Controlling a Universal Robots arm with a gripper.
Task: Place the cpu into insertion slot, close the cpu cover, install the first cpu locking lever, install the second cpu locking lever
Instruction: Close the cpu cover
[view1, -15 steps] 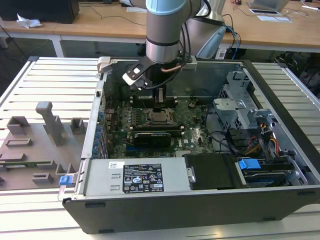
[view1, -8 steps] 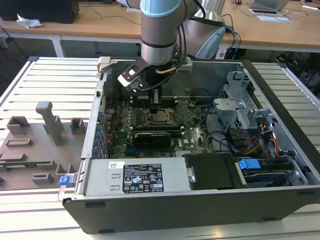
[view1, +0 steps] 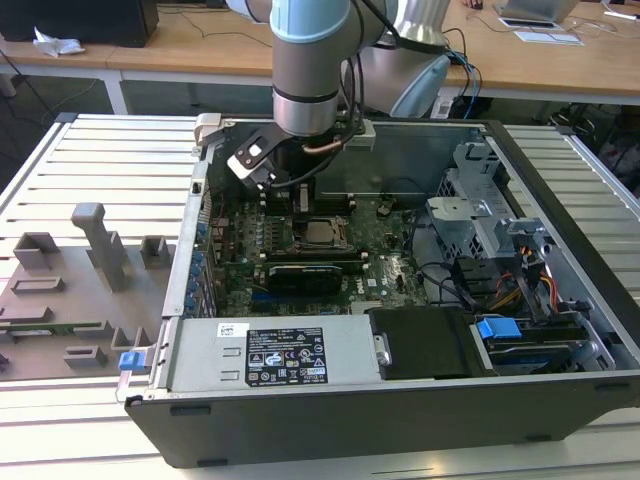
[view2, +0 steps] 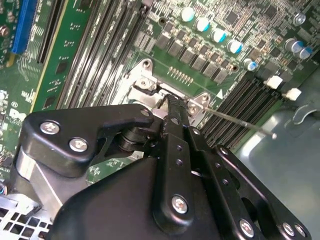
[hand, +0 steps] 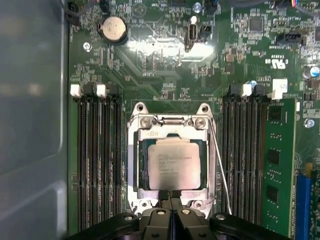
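Here, memory slots (hand: 97, 160) flank the cpu (hand: 174, 163).

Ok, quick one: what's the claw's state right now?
Claw: shut, fingertips together with nothing seen between them, tips at the edge of the thin square silver metal cpu cover.

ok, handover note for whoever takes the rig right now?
Gripper: fingers shut, tips at the socket's edge; no grasped part visible.
cpu: seated in the insertion slot.
cpu cover: appears lowered over the chip.
locking lever: thin wire rod beside the socket, looks unlatched.
Done: cpu placed, cover apparently closed. Left: the locking levers.
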